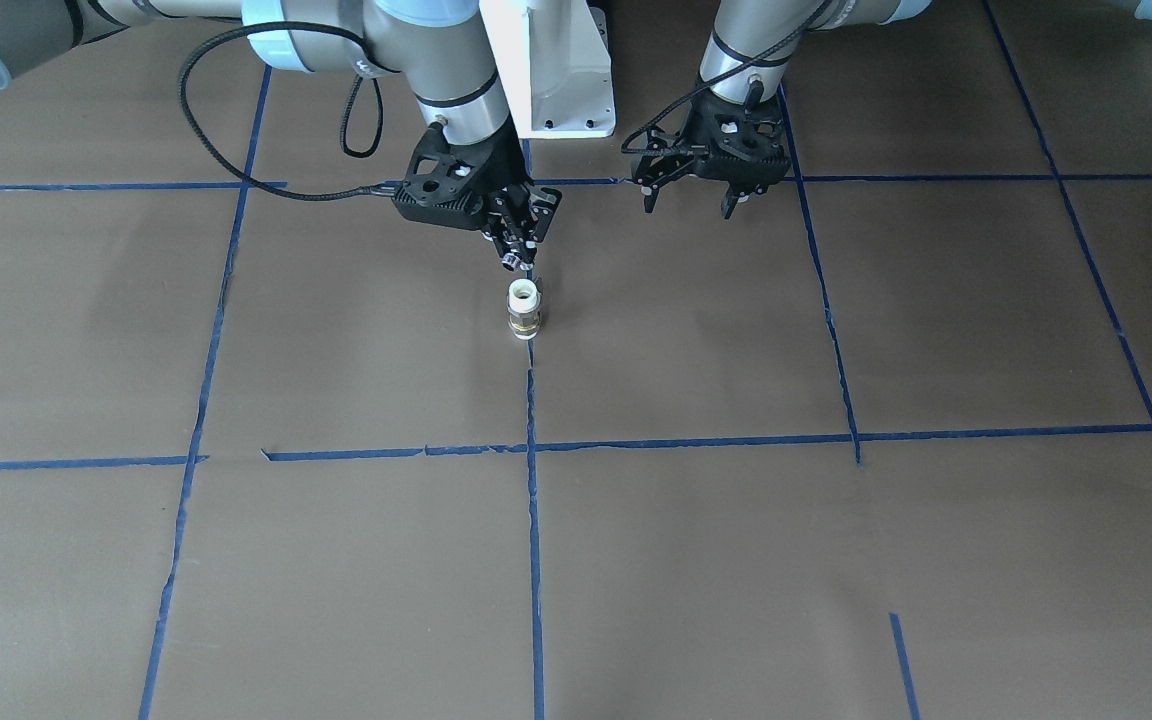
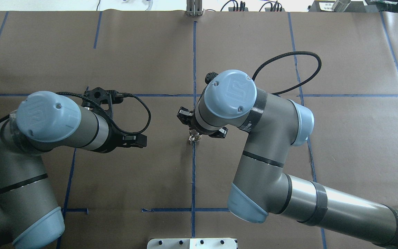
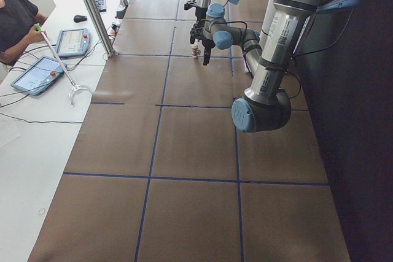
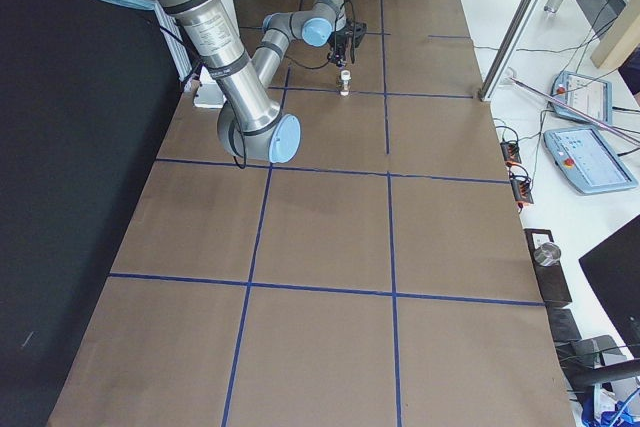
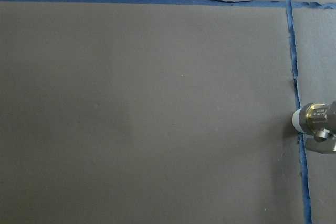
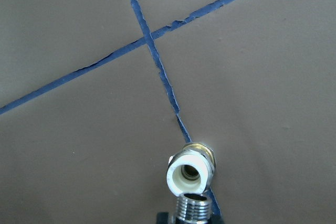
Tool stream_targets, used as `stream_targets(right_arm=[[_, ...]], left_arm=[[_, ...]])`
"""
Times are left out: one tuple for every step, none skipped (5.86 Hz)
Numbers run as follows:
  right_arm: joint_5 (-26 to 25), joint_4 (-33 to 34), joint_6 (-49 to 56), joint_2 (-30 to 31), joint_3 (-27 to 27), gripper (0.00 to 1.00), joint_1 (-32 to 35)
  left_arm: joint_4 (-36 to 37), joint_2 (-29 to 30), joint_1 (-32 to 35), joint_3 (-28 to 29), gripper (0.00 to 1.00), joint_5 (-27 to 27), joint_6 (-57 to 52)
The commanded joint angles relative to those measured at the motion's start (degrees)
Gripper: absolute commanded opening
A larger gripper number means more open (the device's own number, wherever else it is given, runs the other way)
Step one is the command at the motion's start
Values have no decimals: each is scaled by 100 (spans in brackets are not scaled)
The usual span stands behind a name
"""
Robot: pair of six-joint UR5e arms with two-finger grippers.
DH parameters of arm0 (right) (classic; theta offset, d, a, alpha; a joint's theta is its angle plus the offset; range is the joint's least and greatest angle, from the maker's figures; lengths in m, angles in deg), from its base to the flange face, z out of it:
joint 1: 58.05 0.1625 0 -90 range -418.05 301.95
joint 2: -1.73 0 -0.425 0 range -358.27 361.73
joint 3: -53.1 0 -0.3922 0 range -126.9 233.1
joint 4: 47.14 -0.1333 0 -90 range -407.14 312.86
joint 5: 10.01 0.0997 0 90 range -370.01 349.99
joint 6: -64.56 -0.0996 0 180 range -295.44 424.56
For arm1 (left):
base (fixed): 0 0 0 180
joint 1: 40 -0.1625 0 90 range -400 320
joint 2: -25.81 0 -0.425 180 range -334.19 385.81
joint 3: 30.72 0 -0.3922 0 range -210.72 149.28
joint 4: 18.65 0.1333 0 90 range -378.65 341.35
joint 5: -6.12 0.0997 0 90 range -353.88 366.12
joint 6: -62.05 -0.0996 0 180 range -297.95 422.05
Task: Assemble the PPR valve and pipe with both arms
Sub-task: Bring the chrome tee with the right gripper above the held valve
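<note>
Near the middle of the table point(image 1: 836, 560), a white pipe fitting point(image 1: 524, 308) with a brass collar is standing upright on a blue tape line point(image 1: 533, 500). The right end effector point(image 1: 517, 245) is hanging just above it, slightly toward the robot's base. Its fingers are pinching a chrome threaded valve part point(image 1: 513, 262), which is pointing down toward the fitting's open white mouth. The two parts are not touching. The left end effector point(image 1: 690, 203) is hovering above the table, well apart from the fitting, with its fingers spread wide. In the left wrist view the fitting is showing only at the right edge.
</note>
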Motion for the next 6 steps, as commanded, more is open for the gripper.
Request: stream_targets(right_arm=[[-78, 279, -37, -204, 178, 0, -63], [-174, 279, -37, -205, 204, 0, -63], [-244, 288, -29, -205, 222, 0, -63], [-271, 288, -28, -196, 240, 0, -63], [-306, 288, -28, -196, 257, 0, -54], [-376, 288, -28, -205, 257, 0, -54]], left_arm=[[0, 5, -25, -8, 99, 17, 69], [0, 5, -43, 1, 99, 17, 69], [0, 5, -52, 1, 99, 17, 69], [0, 5, -52, 1, 99, 17, 69], [0, 5, -52, 1, 99, 17, 69], [0, 13, -52, 1, 99, 17, 78]])
